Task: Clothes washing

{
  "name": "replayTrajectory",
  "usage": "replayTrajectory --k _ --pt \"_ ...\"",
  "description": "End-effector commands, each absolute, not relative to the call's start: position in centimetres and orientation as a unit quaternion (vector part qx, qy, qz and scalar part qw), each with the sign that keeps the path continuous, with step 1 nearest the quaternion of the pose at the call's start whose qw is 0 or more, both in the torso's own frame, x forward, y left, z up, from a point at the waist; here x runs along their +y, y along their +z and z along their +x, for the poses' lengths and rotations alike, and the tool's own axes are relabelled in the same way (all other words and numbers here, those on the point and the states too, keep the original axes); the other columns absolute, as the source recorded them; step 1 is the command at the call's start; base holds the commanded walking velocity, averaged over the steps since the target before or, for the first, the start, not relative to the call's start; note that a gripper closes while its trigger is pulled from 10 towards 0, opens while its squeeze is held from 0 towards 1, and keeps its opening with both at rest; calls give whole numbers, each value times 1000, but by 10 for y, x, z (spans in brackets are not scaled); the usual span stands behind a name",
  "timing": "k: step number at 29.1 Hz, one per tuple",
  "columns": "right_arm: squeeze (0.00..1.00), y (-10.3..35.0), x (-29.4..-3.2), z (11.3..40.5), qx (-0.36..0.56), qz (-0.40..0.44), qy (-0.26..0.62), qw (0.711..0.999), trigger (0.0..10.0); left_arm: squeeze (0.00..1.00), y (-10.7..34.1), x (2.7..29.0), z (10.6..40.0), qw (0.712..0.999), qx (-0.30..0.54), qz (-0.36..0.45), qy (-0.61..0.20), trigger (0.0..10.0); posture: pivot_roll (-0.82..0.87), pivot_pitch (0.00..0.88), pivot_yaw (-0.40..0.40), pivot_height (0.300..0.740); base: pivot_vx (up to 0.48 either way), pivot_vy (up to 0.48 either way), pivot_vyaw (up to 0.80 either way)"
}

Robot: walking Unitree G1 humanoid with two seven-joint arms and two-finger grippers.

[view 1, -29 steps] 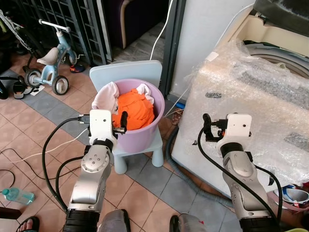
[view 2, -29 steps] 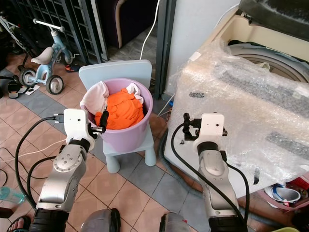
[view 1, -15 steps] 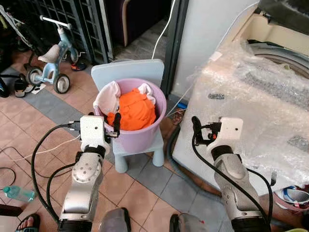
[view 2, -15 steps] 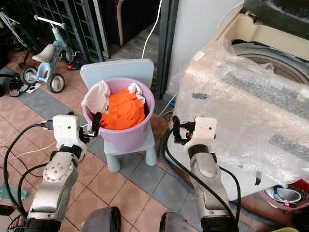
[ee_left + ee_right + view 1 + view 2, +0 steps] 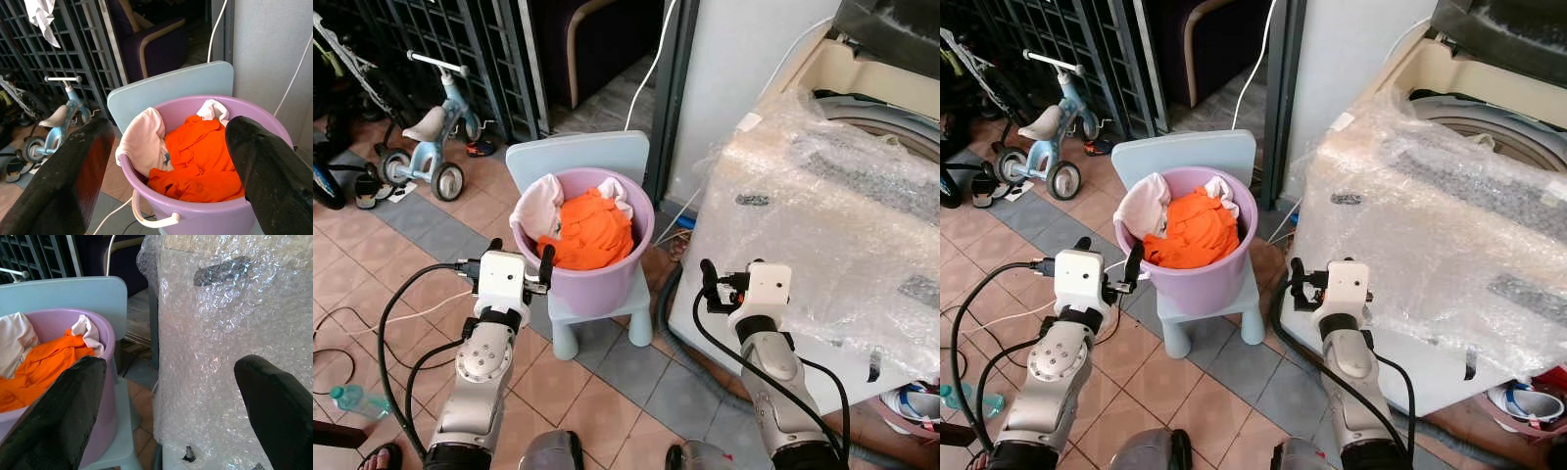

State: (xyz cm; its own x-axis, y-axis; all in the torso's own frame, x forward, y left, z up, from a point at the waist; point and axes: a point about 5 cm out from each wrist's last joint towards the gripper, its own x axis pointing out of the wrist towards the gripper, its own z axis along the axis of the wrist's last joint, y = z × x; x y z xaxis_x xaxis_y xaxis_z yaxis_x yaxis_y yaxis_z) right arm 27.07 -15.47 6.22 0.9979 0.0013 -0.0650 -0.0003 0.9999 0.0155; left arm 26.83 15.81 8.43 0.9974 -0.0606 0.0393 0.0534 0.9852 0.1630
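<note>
A purple bucket (image 5: 607, 279) stands on a small light-blue chair (image 5: 570, 157). In it lie an orange garment (image 5: 592, 232) and a pale pink-white cloth (image 5: 536, 201). My left gripper (image 5: 520, 257) is open and empty at the bucket's near-left side, one finger (image 5: 546, 264) close to its wall. In the left wrist view the bucket (image 5: 205, 215) sits between the spread fingers (image 5: 68, 186). My right gripper (image 5: 720, 280) is open and empty, held before the front of the bubble-wrapped washing machine (image 5: 832, 196). The machine's drum opening (image 5: 886, 108) shows at the top.
A child's tricycle (image 5: 426, 147) and a dark metal gate (image 5: 440, 49) are at the back left. A white cable (image 5: 651, 69) hangs behind the chair. On the tiles lie a grey hose (image 5: 671, 338), a water bottle (image 5: 347, 399) and black wrist cables (image 5: 396, 323).
The camera view has shifted. The right arm has lowered and drawn back toward me. The left finger, earlier over the bucket's rim, is now beside its wall. Both grippers stay open.
</note>
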Motion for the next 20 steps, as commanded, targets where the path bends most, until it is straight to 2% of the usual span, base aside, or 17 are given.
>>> replayTrajectory --k 1,6,10,14,17,20 --pt "0 62 -153 271 26 9 -2 1000 10000 0 84 162 269 996 -23 80 -18 10000 -2 25 54 740 0 0 0" --pt "0 64 -148 273 19 6 17 1000 10000 0 82 164 266 995 -13 93 -18 10000 3 45 48 740 0 0 195" --pt "0 68 -144 275 7 -8 36 999 10000 0 86 162 267 995 -17 96 -25 10000 14 58 28 740 0 0 800" --pt "0 74 -147 273 0 -8 40 999 10000 0 88 165 268 998 2 64 -3 10000 18 80 5 740 0 0 800" --pt "0 74 -151 270 3 4 35 999 10000 0 89 166 266 998 4 56 -2 10000 13 85 -11 740 0 345 583" --pt "0 75 -152 269 2 -2 46 999 10000 0 87 167 265 999 15 48 5 10000 16 83 -16 740 0 456 0"
